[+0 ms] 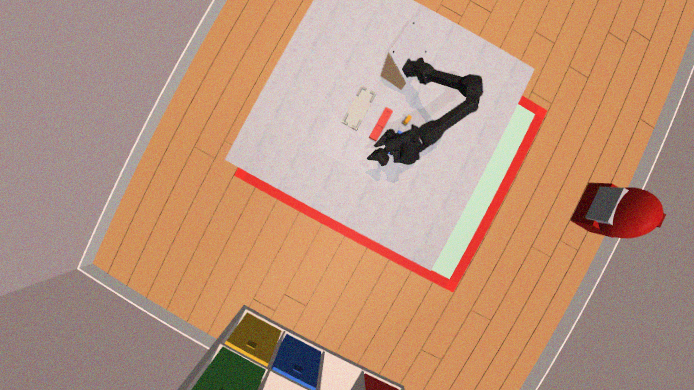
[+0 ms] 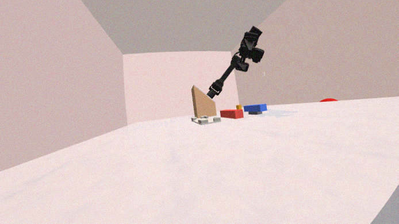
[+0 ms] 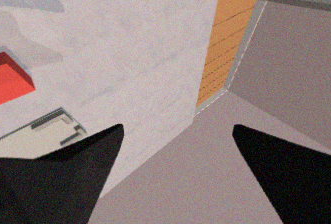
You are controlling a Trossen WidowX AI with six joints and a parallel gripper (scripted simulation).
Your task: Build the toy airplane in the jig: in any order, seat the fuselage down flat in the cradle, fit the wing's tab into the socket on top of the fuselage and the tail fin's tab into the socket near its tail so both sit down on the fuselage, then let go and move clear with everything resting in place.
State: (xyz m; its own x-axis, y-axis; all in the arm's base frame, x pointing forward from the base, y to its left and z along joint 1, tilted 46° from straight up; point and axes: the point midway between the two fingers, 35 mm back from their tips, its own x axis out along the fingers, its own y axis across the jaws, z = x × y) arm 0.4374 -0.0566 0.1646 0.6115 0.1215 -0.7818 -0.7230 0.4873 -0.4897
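The red fuselage point(image 1: 380, 123) point(image 2: 231, 114) point(image 3: 6, 82) lies on the table beside the pale cradle point(image 1: 359, 108) point(image 2: 203, 121) point(image 3: 36, 140), outside it. The cradle holds nothing. The blue wing point(image 1: 400, 132) point(image 2: 255, 107) rests on a small dark block, mostly hidden under the arm in the top view. The small orange tail fin point(image 1: 406, 119) point(image 2: 238, 107) stands between the fuselage and the arm. My gripper point(image 1: 372, 152) point(image 3: 178, 129) is open and empty, high above the table near the wing and the fuselage's near end. Its fingers point sideways, past the table edge in the wrist view.
A tall brown slanted board point(image 1: 392, 72) point(image 2: 203, 104) stands just beyond the cradle, near the arm's base. A red object point(image 1: 639, 211) lies beyond the table on the right. A shelf with coloured bins point(image 1: 299, 360) is at the bottom of the top view.
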